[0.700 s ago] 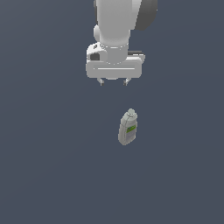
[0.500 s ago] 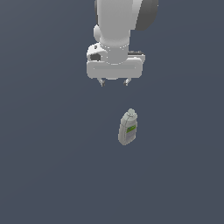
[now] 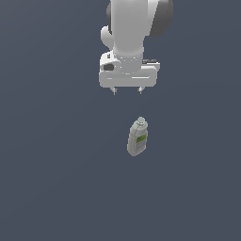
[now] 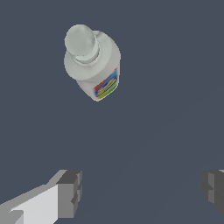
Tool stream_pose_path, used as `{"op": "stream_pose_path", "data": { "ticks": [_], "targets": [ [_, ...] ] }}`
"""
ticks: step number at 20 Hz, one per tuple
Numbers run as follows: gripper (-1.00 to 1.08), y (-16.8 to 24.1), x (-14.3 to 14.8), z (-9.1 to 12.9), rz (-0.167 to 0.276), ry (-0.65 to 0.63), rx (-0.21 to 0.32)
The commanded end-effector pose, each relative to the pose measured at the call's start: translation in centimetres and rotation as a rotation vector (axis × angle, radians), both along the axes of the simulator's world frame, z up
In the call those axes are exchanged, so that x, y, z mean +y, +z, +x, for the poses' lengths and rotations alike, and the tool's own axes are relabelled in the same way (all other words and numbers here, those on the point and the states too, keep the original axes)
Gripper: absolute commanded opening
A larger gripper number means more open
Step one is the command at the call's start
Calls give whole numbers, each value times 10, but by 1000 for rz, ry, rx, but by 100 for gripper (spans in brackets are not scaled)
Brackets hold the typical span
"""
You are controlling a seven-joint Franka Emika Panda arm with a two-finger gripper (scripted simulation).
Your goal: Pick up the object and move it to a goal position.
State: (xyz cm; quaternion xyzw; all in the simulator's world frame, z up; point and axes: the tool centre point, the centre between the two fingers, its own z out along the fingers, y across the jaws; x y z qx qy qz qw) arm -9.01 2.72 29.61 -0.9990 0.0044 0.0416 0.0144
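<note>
The object, a small pale grey bottle (image 3: 137,137) with a narrower cap and a green-and-white label, rests on the dark grey floor near the middle of the exterior view. In the wrist view the bottle (image 4: 92,62) shows its round cap and a colourful label. My gripper (image 3: 126,91) hangs open above the floor, apart from the bottle and slightly toward the exterior view's left of it. Its two fingertips (image 4: 69,193) stand wide apart with nothing between them.
A plain dark grey floor (image 3: 56,179) spreads in every direction. The white arm (image 3: 132,28) rises behind the gripper out of the picture. Nothing else is in view.
The gripper has shifted slightly toward the exterior view's right, closer to the bottle. The bottle has not moved.
</note>
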Motion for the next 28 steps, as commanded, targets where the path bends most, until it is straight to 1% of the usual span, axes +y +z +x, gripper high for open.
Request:
{"op": "stream_pose_path", "data": {
  "ticks": [1, 7, 13, 28],
  "targets": [
    [100, 0, 0, 1, 0, -5, -1],
    [100, 0, 2, 5, -5, -46, -2],
    [100, -1, 5, 14, -14, -128, -7],
    [100, -4, 21, 50, -43, -461, -27]
  ]
}}
